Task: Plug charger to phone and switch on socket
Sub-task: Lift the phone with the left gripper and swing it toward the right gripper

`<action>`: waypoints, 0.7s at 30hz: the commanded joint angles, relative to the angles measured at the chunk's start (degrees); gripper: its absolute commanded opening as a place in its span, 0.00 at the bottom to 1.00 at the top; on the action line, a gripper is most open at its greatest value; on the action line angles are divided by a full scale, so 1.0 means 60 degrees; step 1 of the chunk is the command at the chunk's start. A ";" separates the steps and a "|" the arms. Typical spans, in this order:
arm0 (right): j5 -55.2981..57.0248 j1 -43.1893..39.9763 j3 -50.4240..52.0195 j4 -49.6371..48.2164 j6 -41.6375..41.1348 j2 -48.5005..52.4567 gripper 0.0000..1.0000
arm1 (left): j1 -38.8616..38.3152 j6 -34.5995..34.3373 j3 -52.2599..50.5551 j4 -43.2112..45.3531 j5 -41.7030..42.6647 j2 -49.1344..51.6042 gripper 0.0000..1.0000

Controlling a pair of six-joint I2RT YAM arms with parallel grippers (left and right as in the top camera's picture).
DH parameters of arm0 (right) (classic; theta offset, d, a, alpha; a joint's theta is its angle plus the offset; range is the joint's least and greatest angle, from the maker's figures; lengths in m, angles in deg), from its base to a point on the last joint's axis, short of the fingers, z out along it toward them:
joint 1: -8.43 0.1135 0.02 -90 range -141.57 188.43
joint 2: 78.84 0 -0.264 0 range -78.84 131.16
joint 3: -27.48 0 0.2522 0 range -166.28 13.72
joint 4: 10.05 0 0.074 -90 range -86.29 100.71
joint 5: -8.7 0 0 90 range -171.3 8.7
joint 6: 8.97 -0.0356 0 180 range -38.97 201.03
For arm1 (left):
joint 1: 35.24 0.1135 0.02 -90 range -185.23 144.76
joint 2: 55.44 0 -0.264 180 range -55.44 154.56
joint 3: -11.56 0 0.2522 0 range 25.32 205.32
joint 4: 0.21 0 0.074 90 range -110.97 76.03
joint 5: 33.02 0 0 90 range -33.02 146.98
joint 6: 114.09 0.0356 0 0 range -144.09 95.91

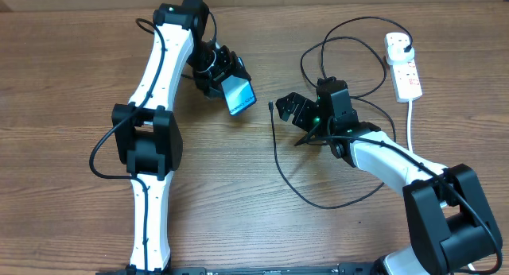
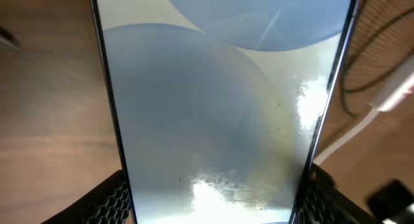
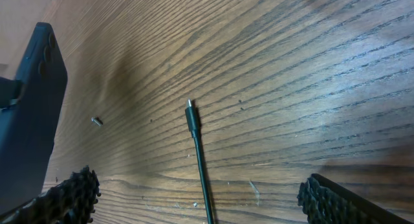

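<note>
Left fingers (image 2: pixel 113 198) grip the phone (image 1: pixel 239 95), right fingers (image 3: pixel 71 191) hang wide open over the charger tip (image 3: pixel 192 117); nothing plugged in, socket (image 1: pixel 403 64) untouched.

Left tool (image 1: pixel 233 86) clamped at half width, right tool (image 1: pixel 291 120) fully spread and empty.

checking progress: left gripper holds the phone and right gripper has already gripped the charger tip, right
Not quite: the left gripper does hold the phone, but the right wrist view shows the right gripper open, the charger tip lying loose on the table.
</note>
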 commanded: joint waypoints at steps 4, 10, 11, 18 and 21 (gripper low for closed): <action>-0.0036 -0.0029 -0.0149 -0.0015 0.0018 -0.0168 1.00 | 0.0000 -0.1785 0.0302 -0.0681 0.1410 0.0047 0.04; -0.0040 -0.0029 -0.0149 0.0044 0.0018 -0.0168 1.00 | 0.0215 -0.2014 0.0302 -0.1497 0.1800 0.0044 0.04; -0.0040 -0.0029 -0.0149 0.0044 0.0022 -0.0168 1.00 | 0.0262 -0.2004 0.0302 -0.1581 0.1982 0.0047 0.04; -0.0036 -0.0029 -0.0149 0.0044 0.0018 -0.0168 1.00 | 0.0499 -0.1545 0.0302 -0.1803 0.3770 0.0047 0.04; -0.0040 -0.0029 -0.0149 0.0044 0.0018 -0.0168 1.00 | 0.0557 -0.1497 0.0302 -0.1803 0.4233 0.0047 0.04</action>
